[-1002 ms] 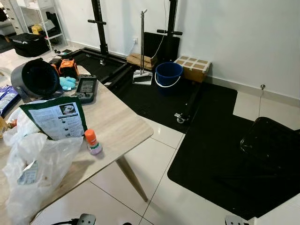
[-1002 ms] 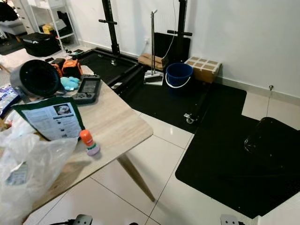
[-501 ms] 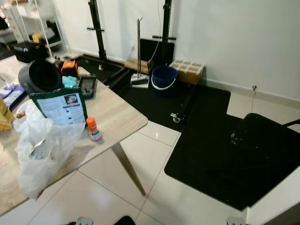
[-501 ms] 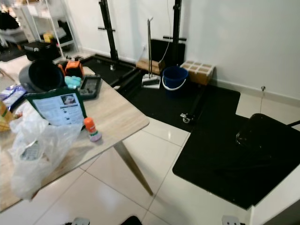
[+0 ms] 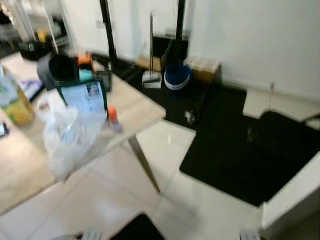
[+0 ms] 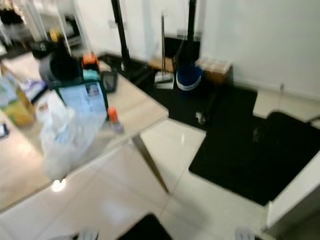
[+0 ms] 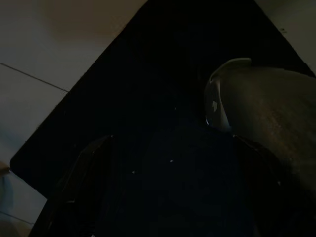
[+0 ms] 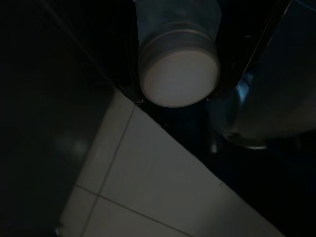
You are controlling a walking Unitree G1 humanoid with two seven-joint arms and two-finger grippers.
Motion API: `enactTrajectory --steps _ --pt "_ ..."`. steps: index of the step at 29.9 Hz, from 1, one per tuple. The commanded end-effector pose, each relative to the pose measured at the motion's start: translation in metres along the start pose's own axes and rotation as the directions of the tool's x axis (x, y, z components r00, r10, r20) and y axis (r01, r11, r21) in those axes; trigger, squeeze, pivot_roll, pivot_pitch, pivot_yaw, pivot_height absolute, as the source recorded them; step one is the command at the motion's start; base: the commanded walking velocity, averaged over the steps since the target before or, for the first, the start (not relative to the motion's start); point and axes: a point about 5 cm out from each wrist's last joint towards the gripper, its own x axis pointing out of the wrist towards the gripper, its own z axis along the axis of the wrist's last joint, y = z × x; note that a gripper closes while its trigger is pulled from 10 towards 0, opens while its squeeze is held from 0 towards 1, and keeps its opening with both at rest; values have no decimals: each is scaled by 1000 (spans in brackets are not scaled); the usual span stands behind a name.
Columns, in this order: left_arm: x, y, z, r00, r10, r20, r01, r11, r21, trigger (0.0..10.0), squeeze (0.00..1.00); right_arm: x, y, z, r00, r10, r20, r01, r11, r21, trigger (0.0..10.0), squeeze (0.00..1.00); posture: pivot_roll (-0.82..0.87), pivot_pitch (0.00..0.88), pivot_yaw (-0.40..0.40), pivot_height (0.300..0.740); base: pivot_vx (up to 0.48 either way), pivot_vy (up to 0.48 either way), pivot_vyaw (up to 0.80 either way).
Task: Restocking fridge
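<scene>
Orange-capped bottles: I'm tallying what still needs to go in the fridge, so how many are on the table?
1: the orange-capped bottle stands near the table's corner, beside the white plastic bag. The views are blurred, and the bag may hide more.

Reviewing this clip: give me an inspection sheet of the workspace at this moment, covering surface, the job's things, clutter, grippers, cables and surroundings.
Surface: wooden table at the robot's left, crowded; head views blurred.
Job's things: white-capped bottle sits between the right gripper's fingers; carton stands on the table; no fridge seen.
Clutter: white plastic bag, green printed packet, small orange-capped bottle, dark round container.
Grippers: right gripper shut on the bottle, hanging low over tile and black mat; left gripper hangs idle in the dark.
Cables: one by the left gripper.
Surroundings: white tile floor, black floor mat, blue bucket, dustpan with upright handle, cardboard box by the white wall.
</scene>
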Motion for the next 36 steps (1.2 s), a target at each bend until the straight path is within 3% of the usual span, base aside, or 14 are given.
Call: enactTrajectory --steps 1,25,36 --pt "-1 -2 -9 999 -13 -32 14 1000 6 10000 0 0 1 -1 1000 0 -4 0 1000 13 10000 0 71 0 6 740 -386 0 0" --pt "-1 -3 -9 999 -16 -31 17 1000 8 10000 0 0 -1 -2 1000 -1 -10 1 1000 14 10000 0 69 0 6 740 -341 0 0" --pt "0 -4 -8 999 -19 -30 19 1000 7 10000 0 0 -1 -3 1000 4 -17 -4 1000 9 10000 0 70 0 2 740 -390 0 -755"
